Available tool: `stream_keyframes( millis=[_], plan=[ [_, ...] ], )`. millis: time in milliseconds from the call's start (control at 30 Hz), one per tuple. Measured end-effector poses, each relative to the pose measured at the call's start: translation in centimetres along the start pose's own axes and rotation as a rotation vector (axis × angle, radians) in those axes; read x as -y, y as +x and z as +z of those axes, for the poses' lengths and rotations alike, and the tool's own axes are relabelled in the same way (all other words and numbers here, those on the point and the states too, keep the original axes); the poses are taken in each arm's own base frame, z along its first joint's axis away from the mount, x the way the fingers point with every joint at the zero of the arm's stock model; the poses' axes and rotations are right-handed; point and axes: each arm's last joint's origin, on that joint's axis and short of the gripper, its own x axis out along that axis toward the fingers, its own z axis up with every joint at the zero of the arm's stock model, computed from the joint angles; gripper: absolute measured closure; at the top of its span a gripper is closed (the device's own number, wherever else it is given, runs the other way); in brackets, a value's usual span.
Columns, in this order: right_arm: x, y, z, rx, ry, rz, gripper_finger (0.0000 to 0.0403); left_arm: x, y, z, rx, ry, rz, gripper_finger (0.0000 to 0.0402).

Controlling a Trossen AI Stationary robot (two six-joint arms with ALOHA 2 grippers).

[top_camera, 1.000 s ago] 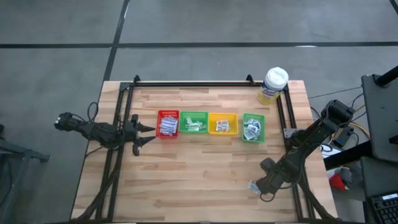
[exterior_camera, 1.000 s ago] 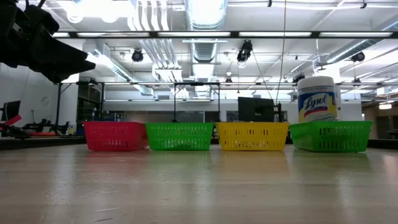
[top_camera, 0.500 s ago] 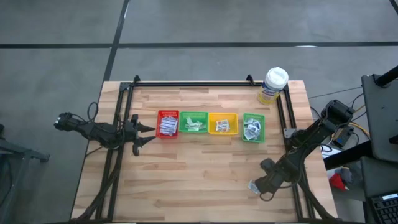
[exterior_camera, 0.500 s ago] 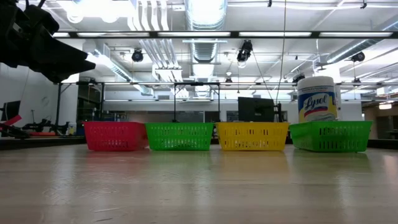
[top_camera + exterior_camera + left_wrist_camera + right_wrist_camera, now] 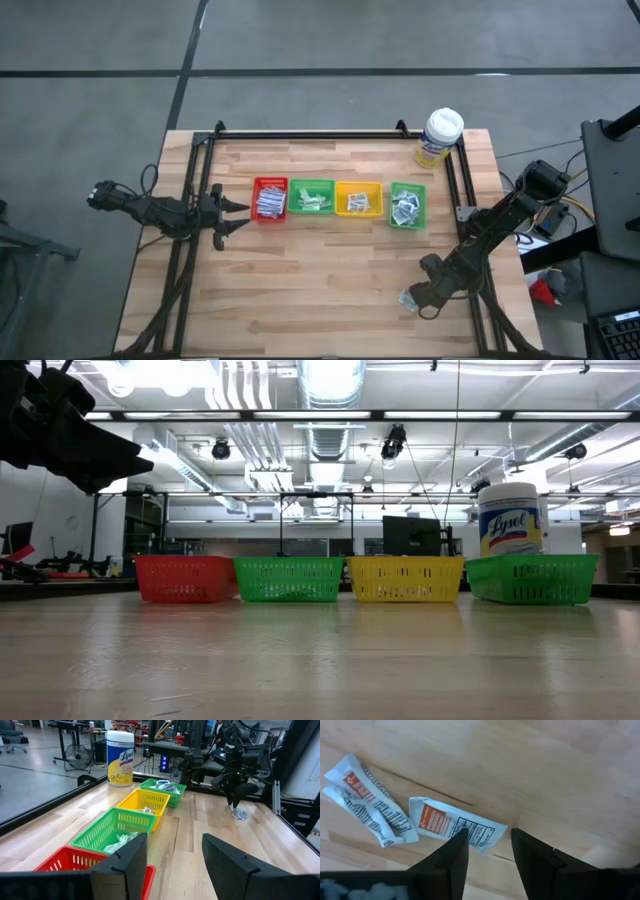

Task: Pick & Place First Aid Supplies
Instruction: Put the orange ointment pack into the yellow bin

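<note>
Right gripper moved down, packets (image 5: 455,825) on wooden table (image 5: 330,270)

Wooden butcher-block table (image 5: 330,270), pale planks running left to right, ringed by a black metal frame (image 5: 310,133); on it, a straight row of four small plastic trays: red tray (image 5: 270,200), green tray (image 5: 313,197), yellow tray (image 5: 358,199), second green tray (image 5: 407,205), each touching or just beside the next, all holding paper packets. White-lidded, yellow-labelled tub (image 5: 440,137) upright at the far right corner; two loose white packets (image 5: 410,820) with orange print flat on the wood near the right front edge, just apart.
</note>
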Motion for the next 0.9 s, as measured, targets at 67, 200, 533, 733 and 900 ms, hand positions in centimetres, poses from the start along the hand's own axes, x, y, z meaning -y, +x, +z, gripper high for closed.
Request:
stream_keyframes(
  millis=[67, 200, 533, 733, 900],
  plan=[
    [0.14, 0.11, 0.09, -0.002, 0.007, -0.001, 0.0259, 0.00, 0.00, 0.00, 0.000, 0.000, 0.000, 0.0213],
    [0.22, 0.19, 0.14, -0.002, 0.011, -0.002, 0.0270, 0.00, 0.00, 0.00, 0.000, 0.000, 0.000, 0.0213],
    [0.27, 0.24, 0.18, 0.001, 0.013, -0.010, 0.0306, 0.00, 0.00, -0.01, 0.000, 0.000, 0.000, 0.0213],
    [0.36, 0.25, 0.23, 0.005, 0.013, -0.017, 0.0333, 0.00, 0.00, 0.00, 0.000, 0.000, 0.000, 0.0213],
    [0.44, 0.25, 0.26, 0.009, 0.001, -0.025, 0.0354, 0.00, 0.00, 0.00, 0.000, 0.000, 0.000, 0.0213]
  ],
)
